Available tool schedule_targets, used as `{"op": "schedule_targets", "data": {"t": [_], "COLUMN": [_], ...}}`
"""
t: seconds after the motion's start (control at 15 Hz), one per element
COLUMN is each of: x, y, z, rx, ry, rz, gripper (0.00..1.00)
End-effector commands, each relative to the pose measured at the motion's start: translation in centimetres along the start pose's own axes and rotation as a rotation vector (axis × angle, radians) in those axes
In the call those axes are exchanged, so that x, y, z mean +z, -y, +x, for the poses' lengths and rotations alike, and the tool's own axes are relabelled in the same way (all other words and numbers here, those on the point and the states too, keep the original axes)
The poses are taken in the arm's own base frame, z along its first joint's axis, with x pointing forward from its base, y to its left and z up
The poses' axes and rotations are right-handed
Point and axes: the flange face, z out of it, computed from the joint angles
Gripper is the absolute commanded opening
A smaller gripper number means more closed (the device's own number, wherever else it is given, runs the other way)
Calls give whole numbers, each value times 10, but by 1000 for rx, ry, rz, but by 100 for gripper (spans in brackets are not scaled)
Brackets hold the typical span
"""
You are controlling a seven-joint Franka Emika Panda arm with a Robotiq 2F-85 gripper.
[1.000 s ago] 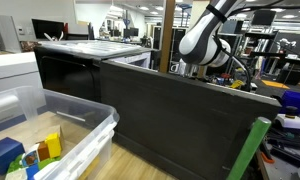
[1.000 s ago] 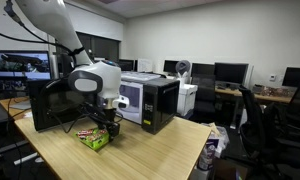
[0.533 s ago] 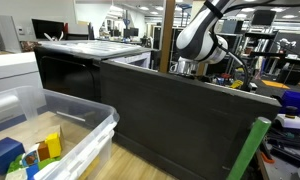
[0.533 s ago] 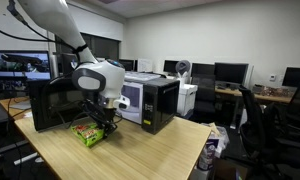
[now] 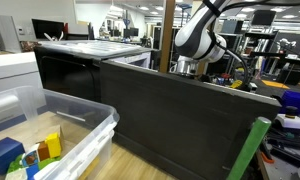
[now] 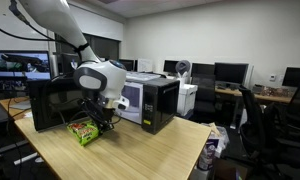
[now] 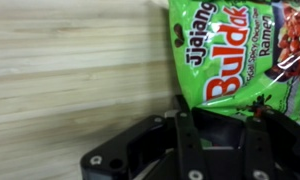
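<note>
A green Buldak ramen packet (image 7: 240, 50) lies on the wooden table (image 7: 60, 70), filling the top right of the wrist view. My gripper (image 7: 218, 106) is shut on the packet's near edge, and the foil runs down between the black fingers (image 7: 181, 112). In an exterior view the gripper (image 6: 102, 122) reaches down by the packet (image 6: 83, 131), which sits tilted at the tabletop's left side. In an exterior view only the white arm (image 5: 195, 40) shows above a microwave's open black door (image 5: 170, 120); the packet is hidden there.
A microwave's open black door (image 6: 48, 102) stands just behind the packet, and the black-and-white appliance (image 6: 150, 100) stands to its right. The table (image 6: 150, 150) extends toward the front right. A clear plastic bin (image 5: 85, 135) holds coloured toys. Office chairs and monitors fill the background.
The jaws have gone from open to shut on the packet's edge. The packet has shifted a little to the left in an exterior view.
</note>
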Motion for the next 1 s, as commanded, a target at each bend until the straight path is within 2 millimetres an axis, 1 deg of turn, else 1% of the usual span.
{"op": "schedule_targets", "data": {"t": [0.0, 0.07, 0.2, 0.4, 0.53, 0.73, 0.93], "x": [-5, -6, -17, -41, -57, -78, -102], "y": [1, -1, -8, -21, -26, -24, -13], "z": [2, 4, 9, 18, 25, 36, 46], "rx": [-5, -18, -31, -15, -9, -15, -43], "ry": [-23, -37, -78, -112, -125, -148, -166], "rz": [-37, -87, -172, -242, -270, -306, -327], "gripper": [1, 0, 0, 0, 0, 0, 0]}}
